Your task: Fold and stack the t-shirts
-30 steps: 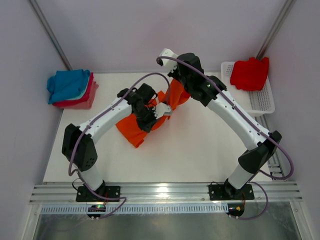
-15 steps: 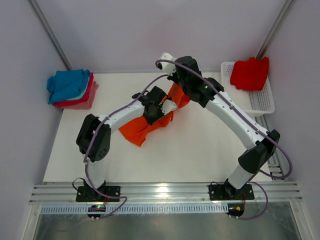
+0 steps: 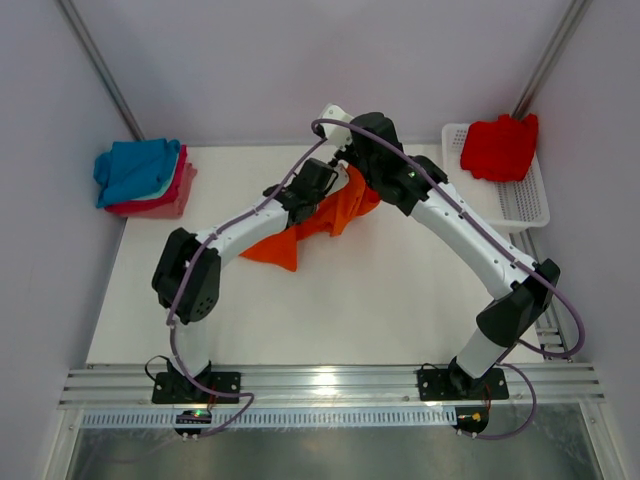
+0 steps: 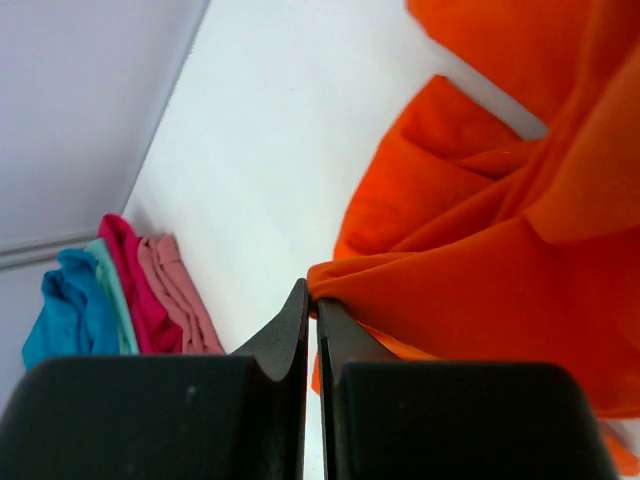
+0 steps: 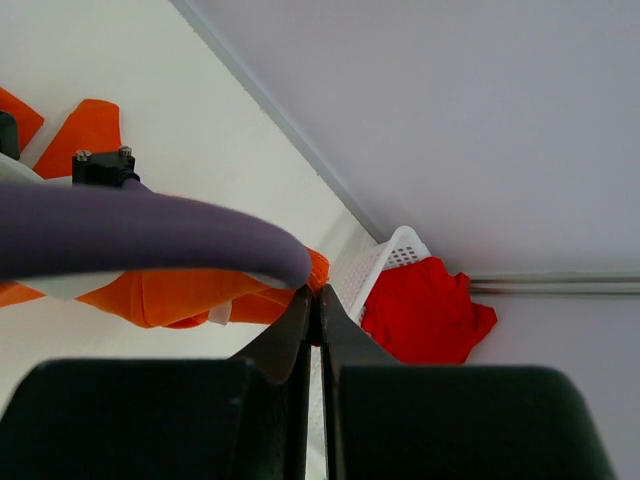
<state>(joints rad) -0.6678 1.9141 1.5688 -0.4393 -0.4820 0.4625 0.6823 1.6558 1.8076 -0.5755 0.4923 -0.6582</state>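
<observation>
Walls: we see plain pale lavender wall panels on three sides.
Table: we see a white matte table top, evenly lit.
Corners: two grey metal poles slant at the back.
Near edge: a slotted aluminium rail catches a bright glare.

The white worktop carries a stack of folded t-shirts, blue on top, at its 10 o'clock corner. A white mesh basket sits at 2 o'clock, and a bunched orange t-shirt hangs from the grippers toward 12 o'clock.
</observation>
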